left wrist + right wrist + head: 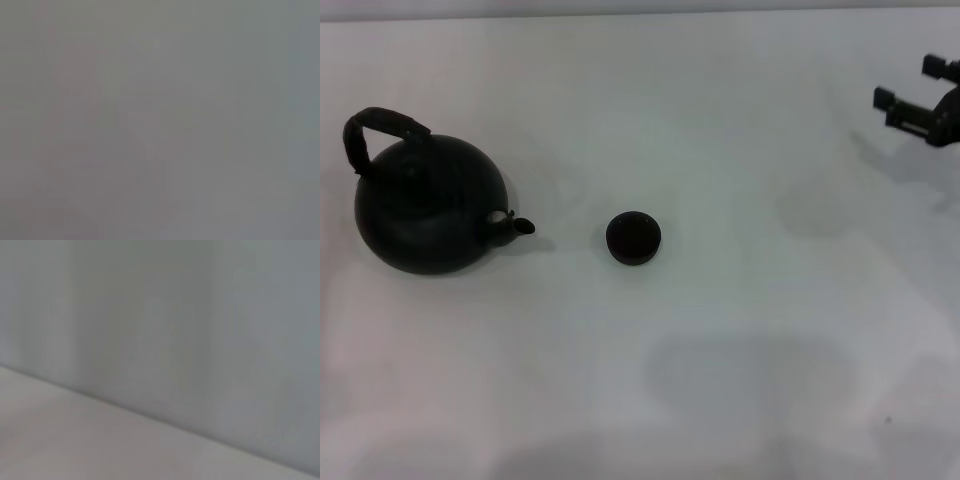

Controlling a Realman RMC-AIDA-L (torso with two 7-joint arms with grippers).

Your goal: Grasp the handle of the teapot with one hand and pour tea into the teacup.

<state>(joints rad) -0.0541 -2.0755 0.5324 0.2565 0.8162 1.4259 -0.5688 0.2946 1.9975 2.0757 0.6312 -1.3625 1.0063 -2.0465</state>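
You are looking at a wide white bench [740,380] carrying 2 dark things. The largest is the round black metal teapot [425,210], standing upright with its arched wrapped handle [380,125] raised over the body and its short spout [520,227] pointing toward the cup. Next in size is the right gripper [912,100], black, hovering at the bench's far right edge; its fingers [885,98] stand apart with nothing between them. Smallest is the small round black teacup [633,237], upright and just beyond the spout tip, not touching it.

Measured from those fingers, the teacup lies well off toward the robot's left and nearer its body, and the teapot sits farther out the same way, with its handle the farthest part of all. The left gripper does not show in any view, so you cannot tell how its fingers stand; the left wrist view shows only blank grey surface, the right one the pale bench top meeting a grey wall.

Whether tea is in the cup you cannot tell: its inside reads uniformly dark. This layout fits a pot waiting to be lifted as well as 1 set back down after pouring.

Risks: any reach from the right would cross over the cup, and a low pass could knock it over. The handle looks hinged, so a grip off its crown could let the heavy pot swing and spill.
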